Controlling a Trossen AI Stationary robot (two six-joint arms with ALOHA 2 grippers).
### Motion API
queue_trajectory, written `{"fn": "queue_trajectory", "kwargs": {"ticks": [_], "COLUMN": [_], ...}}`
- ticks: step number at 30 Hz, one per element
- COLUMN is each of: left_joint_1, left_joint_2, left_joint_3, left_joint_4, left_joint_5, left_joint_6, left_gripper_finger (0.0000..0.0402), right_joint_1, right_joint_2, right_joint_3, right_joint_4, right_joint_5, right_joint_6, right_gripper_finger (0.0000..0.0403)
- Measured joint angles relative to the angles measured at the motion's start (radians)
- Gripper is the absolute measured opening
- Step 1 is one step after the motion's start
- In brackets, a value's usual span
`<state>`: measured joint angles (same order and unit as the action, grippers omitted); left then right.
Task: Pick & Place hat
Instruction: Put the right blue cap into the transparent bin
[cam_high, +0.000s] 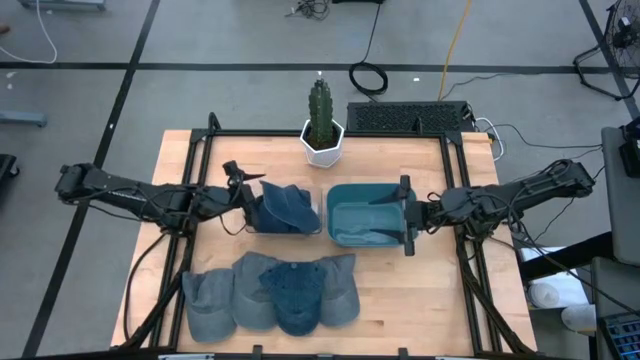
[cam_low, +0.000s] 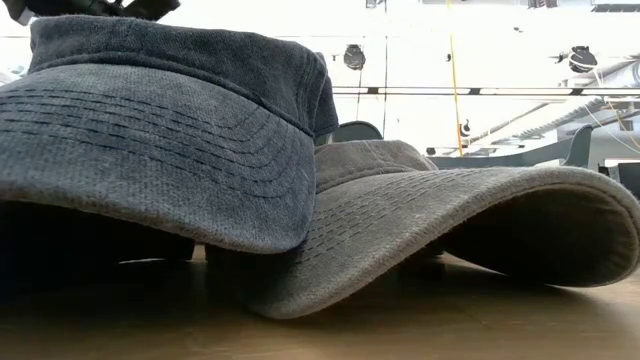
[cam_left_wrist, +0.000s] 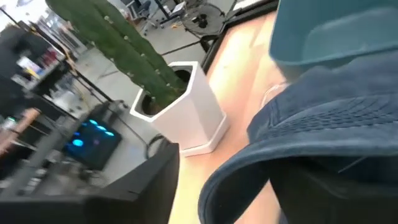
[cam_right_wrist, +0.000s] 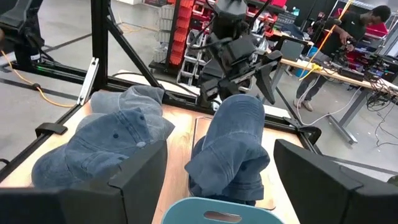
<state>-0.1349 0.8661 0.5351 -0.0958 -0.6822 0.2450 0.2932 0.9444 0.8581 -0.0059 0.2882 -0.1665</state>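
A dark blue denim hat (cam_high: 288, 208) stands crumpled in a clear tray (cam_right_wrist: 196, 127) at the table's middle. It also shows in the right wrist view (cam_right_wrist: 233, 143) and fills the near part of the left wrist view (cam_left_wrist: 323, 124). My left gripper (cam_high: 238, 195) is open just left of the hat; seen from the right wrist, its spread fingers (cam_right_wrist: 241, 84) rise behind the hat's top. My right gripper (cam_high: 405, 215) is open at the right end of a teal bin (cam_high: 360, 215). Its wide fingers are above the bin. My left gripper stands open, level, at the hat's left side (cam_high: 265, 205); I cannot tell whether a finger touches the hat. My right gripper comes level from the table's right with both fingers above the bin, clear of its end wall (cam_right_wrist: 217, 214).
Several more denim caps (cam_high: 270, 295) lie in a row along the near edge and fill the low view (cam_low: 150, 130). A cactus in a white pot (cam_high: 322, 125) stands at the far edge, behind the hat. A person (cam_right_wrist: 348, 28) works at a bench beyond the table.
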Motion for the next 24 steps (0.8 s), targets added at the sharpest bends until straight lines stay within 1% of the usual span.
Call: {"fn": "queue_trajectory", "kwargs": {"ticks": [2, 6, 11, 14, 18, 21, 24], "left_joint_1": [-0.017, -0.059, -0.112, -0.137, -0.169, -0.186, -0.200], "left_joint_2": [0.000, -0.001, -0.002, -0.002, -0.002, -0.002, -0.002], "left_joint_3": [0.015, 0.060, 0.140, 0.186, 0.234, 0.264, 0.288], "left_joint_4": [-0.006, -0.007, -0.005, -0.006, -0.006, 0.002, 0.028], "left_joint_5": [0.006, 0.004, 0.000, -0.004, -0.046, -0.082, -0.122], "left_joint_6": [-0.039, -0.046, -0.028, -0.007, -0.011, -0.012, -0.013], "left_gripper_finger": [0.0265, 0.0296, 0.0317, 0.0317, 0.0307, 0.0296, 0.0285], "right_joint_1": [0.000, 0.000, 0.000, 0.000, -0.001, -0.025, -0.085], "right_joint_2": [0.002, 0.001, 0.001, 0.001, 0.001, 0.001, 0.024], "right_joint_3": [-0.001, -0.001, 0.000, -0.001, -0.010, -0.063, -0.126], "right_joint_4": [-0.003, 0.000, 0.000, -0.001, 0.006, 0.081, 0.206], "right_joint_5": [0.000, 0.001, 0.002, 0.002, 0.002, 0.002, 0.000], "right_joint_6": [-0.001, -0.002, -0.002, -0.002, -0.002, -0.010, 0.011], "right_gripper_finger": [0.0281, 0.0281, 0.0281, 0.0281, 0.0281, 0.0281, 0.0281]}}
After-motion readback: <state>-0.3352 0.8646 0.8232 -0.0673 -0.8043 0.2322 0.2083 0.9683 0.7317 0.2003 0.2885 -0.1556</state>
